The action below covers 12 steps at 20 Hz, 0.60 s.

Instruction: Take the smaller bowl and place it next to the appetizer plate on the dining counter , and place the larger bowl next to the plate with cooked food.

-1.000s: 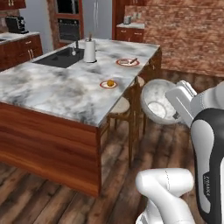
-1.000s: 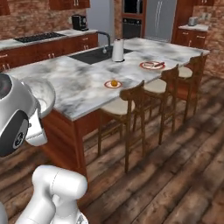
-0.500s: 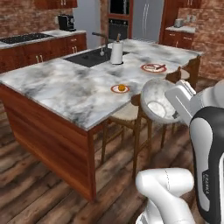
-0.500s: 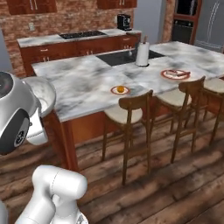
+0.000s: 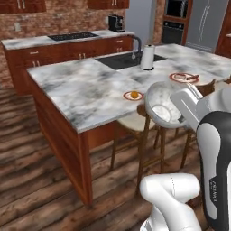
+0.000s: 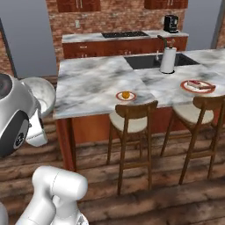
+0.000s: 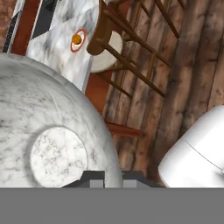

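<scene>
Smaller bowl (image 5: 163,106), speckled white-grey stone finish, pale inside, pinched at its rim by the hand (image 7: 107,177) with fingers pressed together on it, carried in the air over the wooden floor (image 5: 40,180), short of the bench (image 5: 85,90) and beside a wooden stool (image 5: 135,124). On the near edge of the marble bench: appetizer plate (image 5: 133,95), red-rimmed, bearing one orange item; farther along, plate with cooked food (image 5: 184,77); beyond these a white paper-towel roll (image 5: 147,57) just beside the dark inset sink (image 5: 122,61)
</scene>
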Available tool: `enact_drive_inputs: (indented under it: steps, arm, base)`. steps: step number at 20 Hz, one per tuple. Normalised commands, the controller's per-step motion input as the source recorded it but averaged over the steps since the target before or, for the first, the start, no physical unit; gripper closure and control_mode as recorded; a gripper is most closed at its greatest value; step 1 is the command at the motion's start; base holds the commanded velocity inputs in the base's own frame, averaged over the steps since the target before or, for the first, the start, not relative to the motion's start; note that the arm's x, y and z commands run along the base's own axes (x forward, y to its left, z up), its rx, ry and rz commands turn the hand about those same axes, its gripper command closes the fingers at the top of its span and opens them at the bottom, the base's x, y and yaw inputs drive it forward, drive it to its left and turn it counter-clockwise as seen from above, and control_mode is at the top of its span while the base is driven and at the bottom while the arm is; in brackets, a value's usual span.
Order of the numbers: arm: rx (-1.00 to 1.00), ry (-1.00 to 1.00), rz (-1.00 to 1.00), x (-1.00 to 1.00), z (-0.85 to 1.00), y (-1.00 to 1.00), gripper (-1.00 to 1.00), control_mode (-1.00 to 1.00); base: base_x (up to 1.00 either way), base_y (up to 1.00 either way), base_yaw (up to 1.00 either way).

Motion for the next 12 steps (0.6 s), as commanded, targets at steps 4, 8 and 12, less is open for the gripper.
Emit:
enact_drive_inputs:
  steps: [4, 8, 12]
  arm:
    - [0.00, 0.00, 0.00, 0.00, 0.00, 0.00, 1.00, 1.00]
    - [0.00, 0.00, 0.00, 0.00, 0.00, 0.00, 1.00, 1.00]
    - [0.00, 0.00, 0.00, 0.00, 0.00, 0.00, 1.00, 1.00]
  base:
    - [0.63, -1.00, 0.37]
    - [0.98, -0.90, 0.30]
    - [1.00, -0.33, 0.20]
